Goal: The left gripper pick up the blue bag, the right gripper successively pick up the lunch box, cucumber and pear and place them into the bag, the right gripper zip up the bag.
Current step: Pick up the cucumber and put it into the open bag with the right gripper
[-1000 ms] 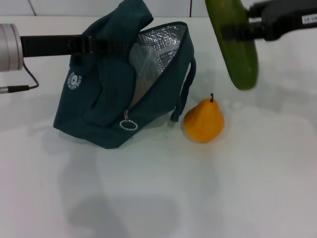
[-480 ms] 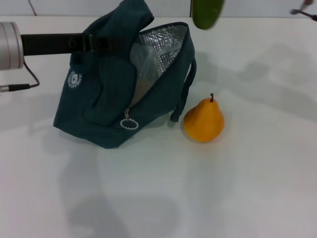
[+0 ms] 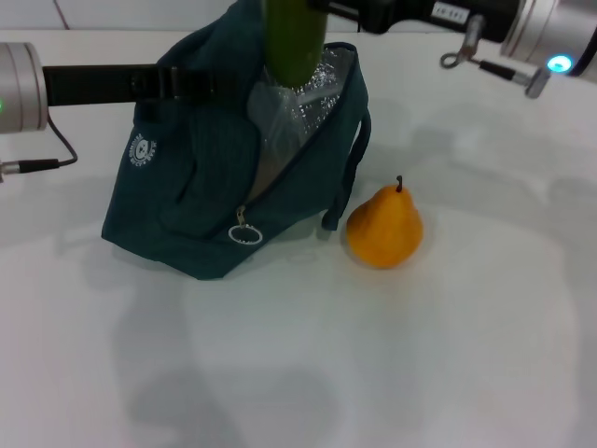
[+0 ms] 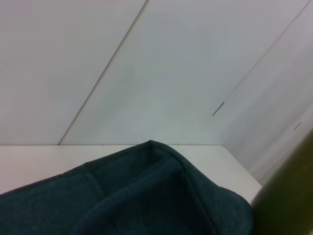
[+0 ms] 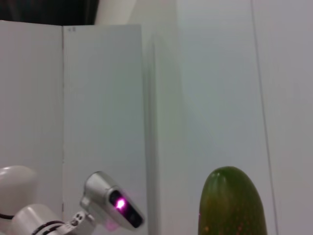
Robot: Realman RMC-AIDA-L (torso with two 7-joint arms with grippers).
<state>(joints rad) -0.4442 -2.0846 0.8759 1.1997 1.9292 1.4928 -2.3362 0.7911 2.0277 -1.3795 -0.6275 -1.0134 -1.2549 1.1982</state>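
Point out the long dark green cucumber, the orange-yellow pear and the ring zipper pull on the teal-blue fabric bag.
Long dark green cucumber (image 3: 294, 42): head view, middle of its body over the bag mouth.
Orange-yellow pear (image 3: 384, 229): head view, its broad belly.
Ring zipper pull (image 3: 245, 234): head view, metal ring at the bag's front.

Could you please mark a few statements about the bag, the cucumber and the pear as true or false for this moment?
1. The cucumber hangs upright over the open mouth of the blue bag. True.
2. The pear is already inside the bag. False: it stands on the white table, beside the bag's handle.
3. The bag's zip is closed. False: the mouth gapes and the silver foil lining shows.
4. The left hand is at the bag's upper part. True.
5. The right hand is parked away from the bag. False: it is above the bag, carrying the cucumber.
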